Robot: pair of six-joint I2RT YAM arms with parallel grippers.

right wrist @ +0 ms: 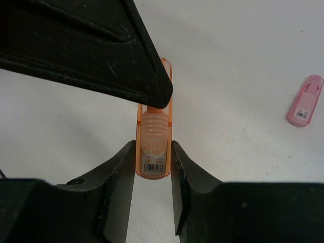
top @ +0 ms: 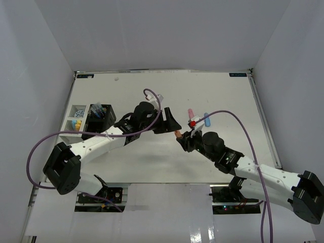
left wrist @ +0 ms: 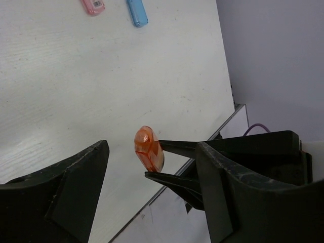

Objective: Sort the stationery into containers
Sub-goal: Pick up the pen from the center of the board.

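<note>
R gripper [right wrist: 153,152] pinches an orange marker [right wrist: 154,126] low on its body. The label end sits between the fingers and the other end points away, held off the table [top: 152,162]. L gripper [top: 169,121] is spread wide and grips nothing. In the L wrist view its two fingers [left wrist: 71,192] stand either side of the marker w/ clear gaps, the marker's tip approx. at frame centre. In the R wrist view one L finger crosses the upper left of the frame and covers the marker's far end; can't tell if they touch. Top view: both grippers meet at frame centre w/ the marker between them. Just up and right of centre, a pink marker [top: 191,112] and a blue marker [top: 206,116] lie flat on the table, near each other but apart. At far left is a black organizer [top: 101,121] w/ a few thin things [top: 96,108] poking out, too small to name. Right beside it on the left is a white tray [top: 75,117]. Its lower compartment holds yellow & blue markers [top: 77,123], the upper one a small roll [top: 79,110].
</note>
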